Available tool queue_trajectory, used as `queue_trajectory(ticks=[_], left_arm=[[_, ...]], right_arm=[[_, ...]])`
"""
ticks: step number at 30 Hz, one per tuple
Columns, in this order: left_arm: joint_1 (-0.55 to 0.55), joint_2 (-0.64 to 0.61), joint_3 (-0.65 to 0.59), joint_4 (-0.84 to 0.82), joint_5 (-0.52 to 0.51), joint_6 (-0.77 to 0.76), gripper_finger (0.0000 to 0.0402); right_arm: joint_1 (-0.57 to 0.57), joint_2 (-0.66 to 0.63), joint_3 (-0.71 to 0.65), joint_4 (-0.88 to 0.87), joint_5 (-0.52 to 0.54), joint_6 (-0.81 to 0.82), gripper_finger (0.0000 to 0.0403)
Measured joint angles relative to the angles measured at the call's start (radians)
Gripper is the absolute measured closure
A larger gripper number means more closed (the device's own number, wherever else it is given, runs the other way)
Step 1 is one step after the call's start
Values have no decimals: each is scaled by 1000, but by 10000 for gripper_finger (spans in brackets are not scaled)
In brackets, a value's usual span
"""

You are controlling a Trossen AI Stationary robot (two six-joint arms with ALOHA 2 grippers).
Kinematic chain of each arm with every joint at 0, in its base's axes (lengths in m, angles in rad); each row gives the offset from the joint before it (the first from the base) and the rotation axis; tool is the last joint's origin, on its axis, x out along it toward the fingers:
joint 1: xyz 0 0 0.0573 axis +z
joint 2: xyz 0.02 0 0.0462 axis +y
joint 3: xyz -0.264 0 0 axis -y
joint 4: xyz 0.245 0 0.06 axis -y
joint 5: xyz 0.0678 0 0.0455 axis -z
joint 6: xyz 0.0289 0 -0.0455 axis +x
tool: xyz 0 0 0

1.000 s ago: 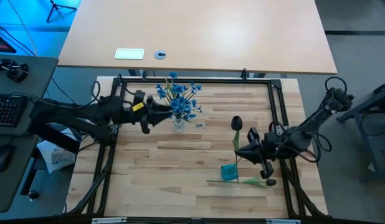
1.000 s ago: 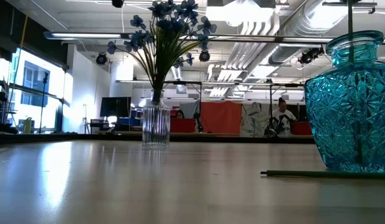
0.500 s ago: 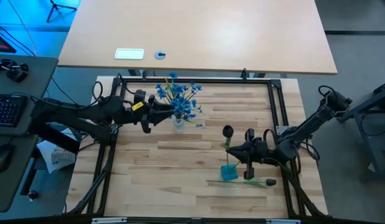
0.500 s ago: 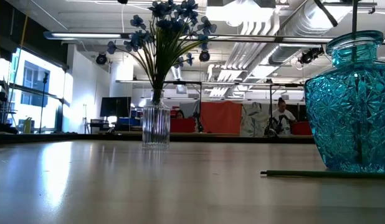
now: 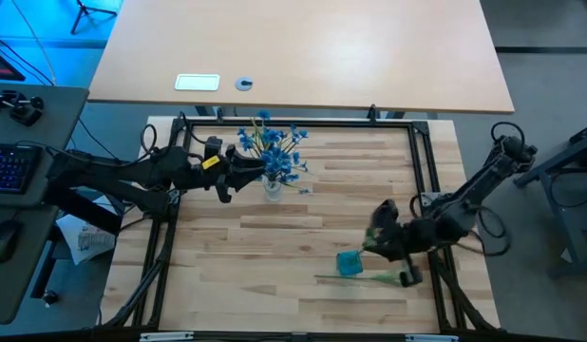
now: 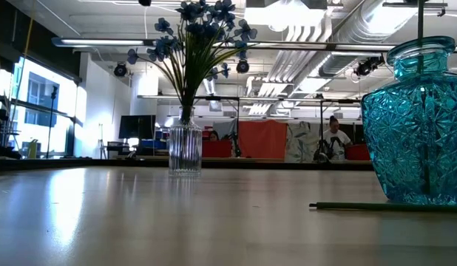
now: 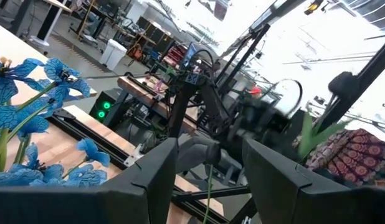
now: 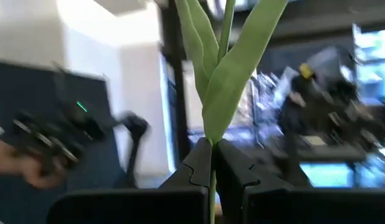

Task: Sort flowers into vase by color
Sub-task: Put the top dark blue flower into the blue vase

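Taking the blue vase point(image 5: 350, 263) as the landmark: well off to its left, the left gripper point(image 5: 244, 173) hangs just beside the clear vase point(image 5: 273, 186) of blue flowers point(image 5: 273, 150), its fingers point(image 7: 149, 180) spread partway with nothing between them. It looks parked, though any drift could brush the blossoms and tip that narrow glass.

Right beside the blue vase is the right gripper point(image 5: 381, 236), pinched tight on a green stalk point(image 8: 212, 134) with leaves above its fingers. I can't see the bud. From table level a thin stem point(image 6: 421, 103) stands in the vase's mouth, so I'd judge it is partly in. If the gripper swings sideways, the stem could lever the vase over or spring out.

Another dark flower point(image 5: 369, 277) lies on the table point(image 5: 274, 256) just right of the vase; a low pass could sweep it away.
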Motion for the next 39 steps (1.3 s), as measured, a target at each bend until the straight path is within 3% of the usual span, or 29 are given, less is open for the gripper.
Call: queue_trajectory(ticks=[5,8,13,18,21,26,31,35,39], left_arm=[[0,0,0,-3,0,0,230],[0,0,0,-4,1,0,230],[0,0,0,-4,4,-17,230],[0,0,0,-4,-5,-27,230],[0,0,0,0,-7,-27,230],[0,0,0,3,-30,-41,230],[0,0,0,3,-30,-53,230],[0,0,0,4,-30,-53,230],[-2,0,0,3,-31,-53,230]], right_arm=[[40,-43,55,-1,-190,-4,403],[88,-47,65,-78,-188,7,403],[169,8,64,-245,-25,209,403],[237,133,64,-195,89,287,403],[250,191,63,-148,210,246,403],[194,241,63,-78,534,109,403],[159,245,63,-13,593,5,403],[160,245,63,-17,723,-77,403],[144,245,63,-44,732,-67,403]])
